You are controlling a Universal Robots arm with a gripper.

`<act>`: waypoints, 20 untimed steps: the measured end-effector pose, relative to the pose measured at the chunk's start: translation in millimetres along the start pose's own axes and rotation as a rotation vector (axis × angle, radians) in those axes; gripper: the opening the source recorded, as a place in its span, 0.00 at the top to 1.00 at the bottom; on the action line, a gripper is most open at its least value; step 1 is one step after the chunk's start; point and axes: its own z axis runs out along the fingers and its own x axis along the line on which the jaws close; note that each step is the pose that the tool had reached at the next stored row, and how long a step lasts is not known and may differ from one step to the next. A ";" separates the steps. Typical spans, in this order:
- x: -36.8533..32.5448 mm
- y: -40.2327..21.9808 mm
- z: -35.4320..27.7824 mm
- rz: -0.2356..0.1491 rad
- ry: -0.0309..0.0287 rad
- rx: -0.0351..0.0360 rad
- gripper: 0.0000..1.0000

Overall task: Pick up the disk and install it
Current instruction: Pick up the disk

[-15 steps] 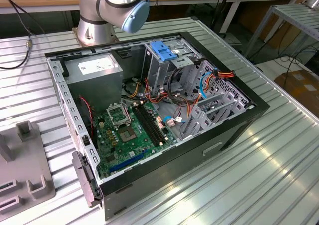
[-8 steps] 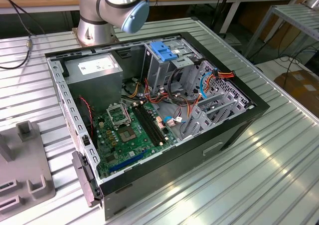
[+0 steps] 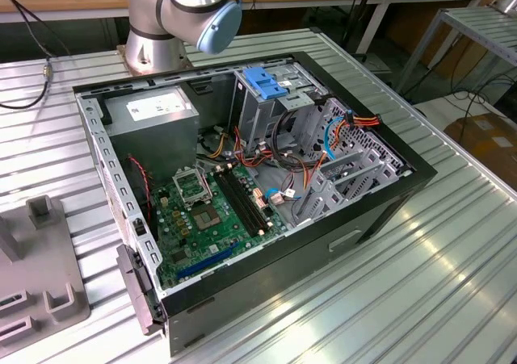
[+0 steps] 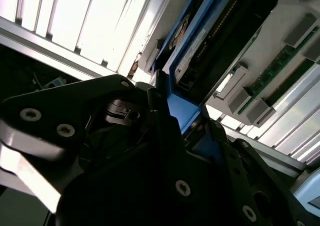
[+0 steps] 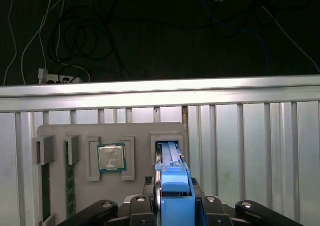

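The disk [image 5: 174, 182] stands on edge in a slot of the grey fixture tray [image 5: 140, 132]. Its bright blue bracket faces the camera in the first wrist view. In the second wrist view the disk [image 4: 200, 60] shows its dark body inside the blue frame. My gripper [image 5: 175, 208] sits at the disk's near end. Its black fingers [image 5: 150, 206] press on both sides of the blue end tab [image 4: 181, 115], so it looks shut on the disk. The disk still rests in its slot.
The tray also holds a processor chip [image 5: 111, 157] and a green memory stick [image 5: 68, 181]. The open computer case [image 3: 242, 178] lies on the ribbed metal table [image 3: 436, 283], with a light-blue latch block [image 3: 263, 81] at its drive cage. Part of the tray [image 3: 40, 299] lies at the exterior view's left.
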 end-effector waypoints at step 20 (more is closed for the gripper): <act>0.7 -0.5 -97.2 0.000 -0.0040 -0.0003 0.63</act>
